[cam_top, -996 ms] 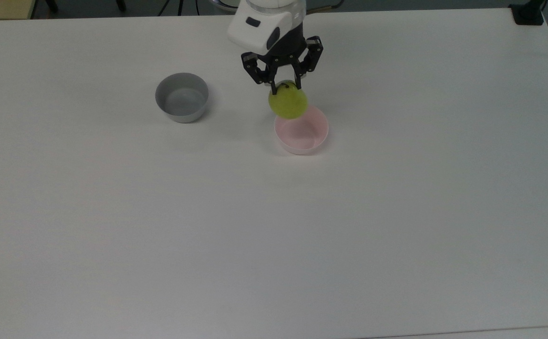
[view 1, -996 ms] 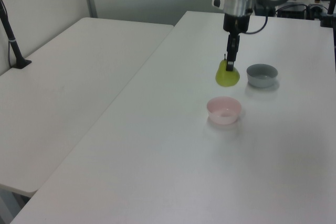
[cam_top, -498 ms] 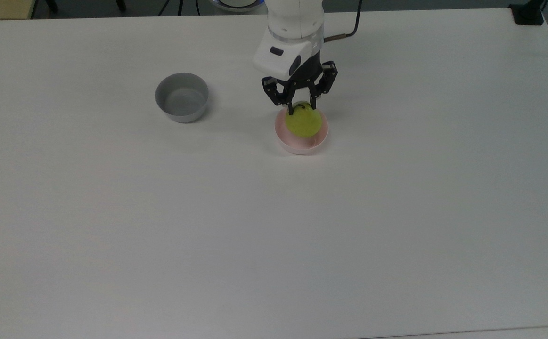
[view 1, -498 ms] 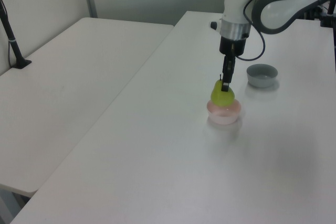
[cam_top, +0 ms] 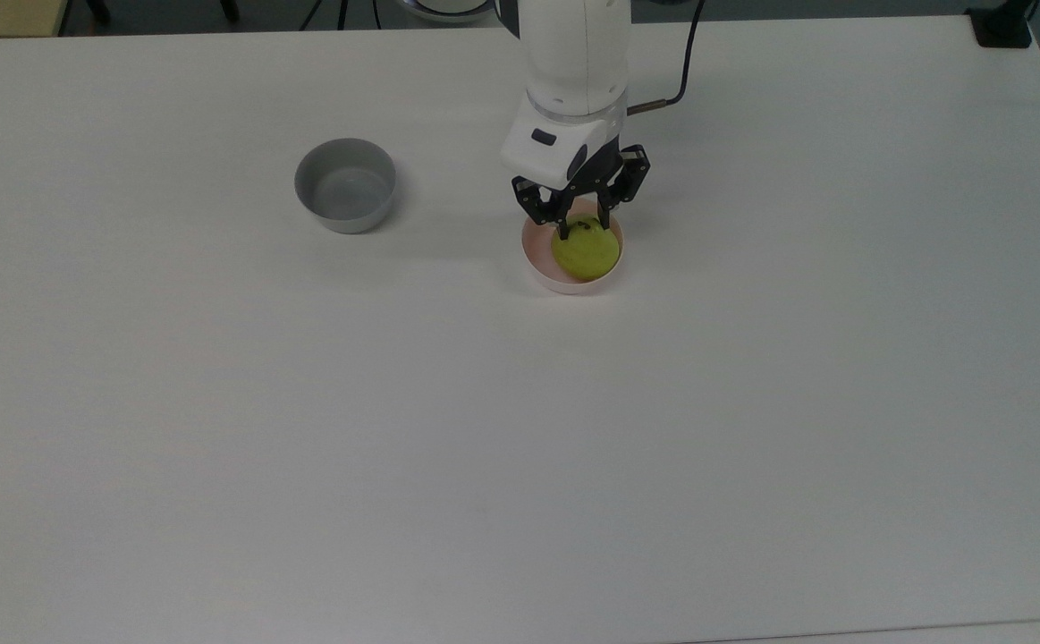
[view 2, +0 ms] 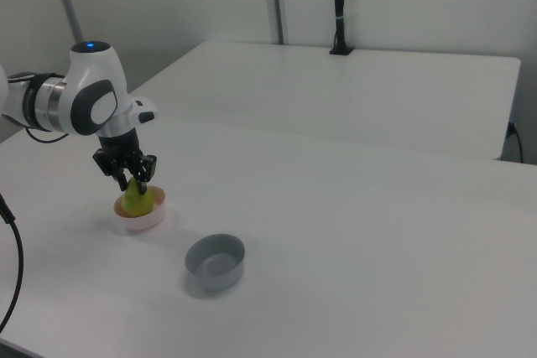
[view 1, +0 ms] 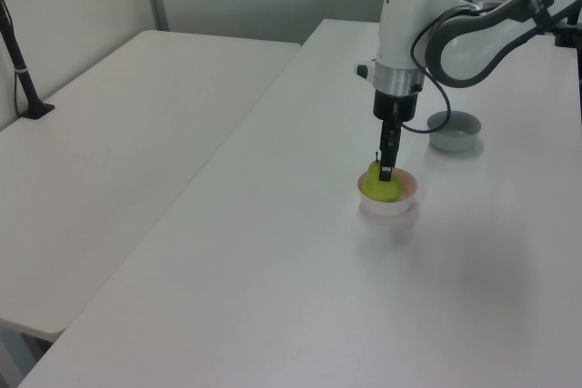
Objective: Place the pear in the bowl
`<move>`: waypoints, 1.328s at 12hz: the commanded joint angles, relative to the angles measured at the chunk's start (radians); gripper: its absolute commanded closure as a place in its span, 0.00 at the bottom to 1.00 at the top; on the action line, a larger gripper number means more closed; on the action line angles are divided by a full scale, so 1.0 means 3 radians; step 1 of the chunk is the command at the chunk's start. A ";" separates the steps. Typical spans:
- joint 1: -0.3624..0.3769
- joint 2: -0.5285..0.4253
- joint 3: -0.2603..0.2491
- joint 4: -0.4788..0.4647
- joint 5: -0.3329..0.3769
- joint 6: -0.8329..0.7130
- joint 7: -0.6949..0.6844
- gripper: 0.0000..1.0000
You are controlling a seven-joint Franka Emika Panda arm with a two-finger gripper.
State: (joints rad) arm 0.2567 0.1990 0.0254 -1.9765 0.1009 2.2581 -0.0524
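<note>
The yellow-green pear [cam_top: 586,251] [view 1: 382,185] [view 2: 137,201] sits low inside the pale pink bowl [cam_top: 537,259] [view 1: 405,201] [view 2: 151,220], near the middle of the white table. My gripper [cam_top: 581,223] [view 1: 386,170] [view 2: 133,180] hangs straight down over the bowl, its black fingers shut on the top of the pear around the dark stem. The pear's lower part is hidden by the bowl's wall in the side views.
A grey bowl [cam_top: 345,185] [view 1: 454,130] [view 2: 216,262] stands apart from the pink one, on the top view's left. A second white table [view 1: 118,106] [view 2: 361,90] adjoins this one. A black post [view 2: 338,6] rises at its far edge.
The gripper has carried the pear from above the bowl's rim to over the bowl and lowered it down into the bowl, still holding it.
</note>
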 commanded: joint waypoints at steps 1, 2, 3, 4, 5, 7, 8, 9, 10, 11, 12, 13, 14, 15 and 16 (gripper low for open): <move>0.0045 -0.0009 -0.0023 -0.0028 0.0001 0.0066 0.0047 0.87; 0.0024 -0.0014 -0.0023 -0.0013 0.0001 0.0036 0.0042 0.67; 0.0014 -0.0014 -0.0023 -0.0013 0.0001 0.0031 0.0047 0.44; 0.0009 -0.0019 -0.0023 -0.0008 0.0006 0.0025 0.0057 0.24; 0.0004 -0.0039 -0.0023 -0.0003 0.0006 0.0020 0.0108 0.00; -0.0037 -0.0065 -0.0028 0.0114 0.0006 -0.0157 0.0215 0.00; -0.0093 -0.0070 -0.0044 0.0257 0.0001 -0.0437 0.0215 0.00; -0.0144 -0.0070 -0.0054 0.0430 0.0001 -0.0688 0.0210 0.00; -0.0180 -0.0085 -0.0059 0.0549 -0.0034 -0.0863 0.0205 0.00; -0.0256 -0.0126 -0.0059 0.0646 -0.0070 -0.0986 0.0210 0.00; -0.0318 -0.0187 -0.0059 0.0718 -0.0111 -0.1134 0.0205 0.00; -0.0405 -0.0223 -0.0064 0.0789 -0.0142 -0.1226 0.0215 0.00; -0.0492 -0.0249 -0.0064 0.0906 -0.0142 -0.1374 0.0215 0.00; -0.0543 -0.0254 -0.0079 0.1054 -0.0147 -0.1568 0.0215 0.00; -0.0614 -0.0254 -0.0090 0.1188 -0.0147 -0.1712 0.0215 0.00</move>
State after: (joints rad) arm 0.1011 0.1316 0.0087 -1.7049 0.0719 1.8551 -0.0079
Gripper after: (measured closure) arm 0.000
